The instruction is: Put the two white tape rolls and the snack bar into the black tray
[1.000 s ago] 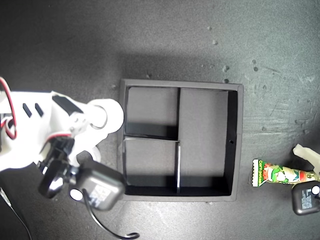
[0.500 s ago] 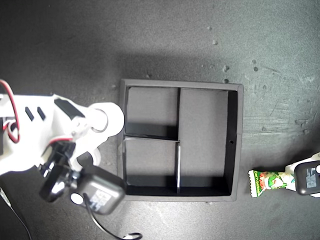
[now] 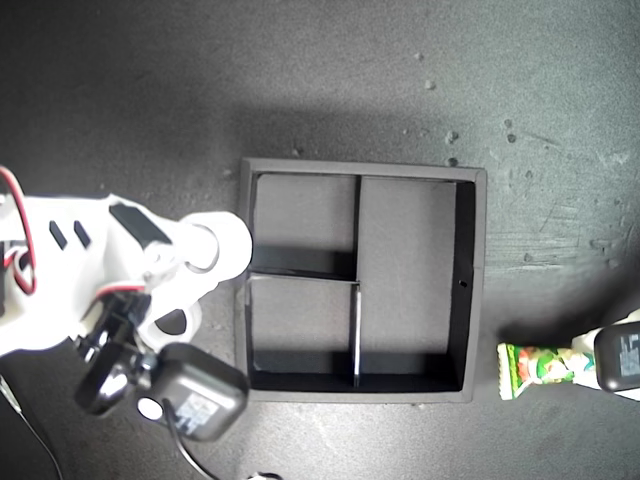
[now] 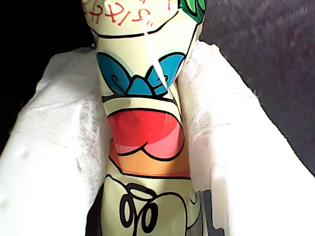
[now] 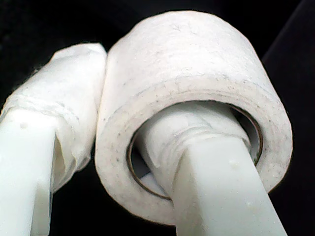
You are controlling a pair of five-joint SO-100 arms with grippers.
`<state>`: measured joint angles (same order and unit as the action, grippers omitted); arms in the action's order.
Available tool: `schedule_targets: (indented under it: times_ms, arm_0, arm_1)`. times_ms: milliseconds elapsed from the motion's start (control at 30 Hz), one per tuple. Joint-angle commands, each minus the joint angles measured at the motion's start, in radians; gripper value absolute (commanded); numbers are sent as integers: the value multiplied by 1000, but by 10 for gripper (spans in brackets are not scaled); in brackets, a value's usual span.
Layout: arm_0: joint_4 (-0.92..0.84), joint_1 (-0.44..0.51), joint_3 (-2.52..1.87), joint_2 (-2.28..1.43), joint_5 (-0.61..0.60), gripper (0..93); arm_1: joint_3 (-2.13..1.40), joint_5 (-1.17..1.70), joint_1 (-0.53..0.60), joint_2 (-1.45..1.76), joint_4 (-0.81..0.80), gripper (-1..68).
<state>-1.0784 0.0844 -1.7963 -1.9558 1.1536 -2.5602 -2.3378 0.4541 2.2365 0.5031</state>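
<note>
One white tape roll (image 5: 192, 110) is in sight, one snack bar (image 3: 538, 366) and one black tray (image 3: 475, 285); a second roll cannot be found in any view. My second gripper (image 5: 147, 162) pinches the roll through its wall: one padded finger (image 5: 59, 132) presses the outer face and the other runs through the core hole, so the ring hangs on it, just outside the tray's wall toward the exterior view's left. The roll (image 3: 217, 240) is a stubby matte cylinder with a slightly fuzzy, speckled skin and a thin brownish inner liner. My first gripper (image 4: 147, 147) is clamped on the snack bar, its two white fibre-wrapped pads (image 4: 64, 147) squeezing the glossy wrapper from both sides; the wrapper shows red, blue, orange and pale cream cartoon print with black outlines. In the exterior view the bar's crimped green end sticks out of that gripper toward the tray, near its lower corner but apart from it. The tray is square, matte, low-walled, with two small squarish compartments and one long one, all bare. Everything sits on a dark grey, faintly scuffed and speckled surface; nothing of the room beyond it shows.
</note>
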Motion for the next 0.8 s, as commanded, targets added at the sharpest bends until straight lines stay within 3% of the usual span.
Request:
schedule_targets:
  times_ms: [0,300,500,633,767]
  arm_0:
    - [2,3,61,-14,-11,1]
    - [0,41,124,3,-32,1]
    - [14,103,209,74,-6,1]
    - [12,146,272,144,26,1]
    - [8,156,261,161,57,1]
  arm_1:
    - [255,848,-83,34,184,-3]
    - [555,1836,-189,17,423,-4]
    - [698,2049,-258,-107,443,-4]
    - [769,1887,-319,-230,331,-5]
    - [575,917,-446,-218,173,-4]
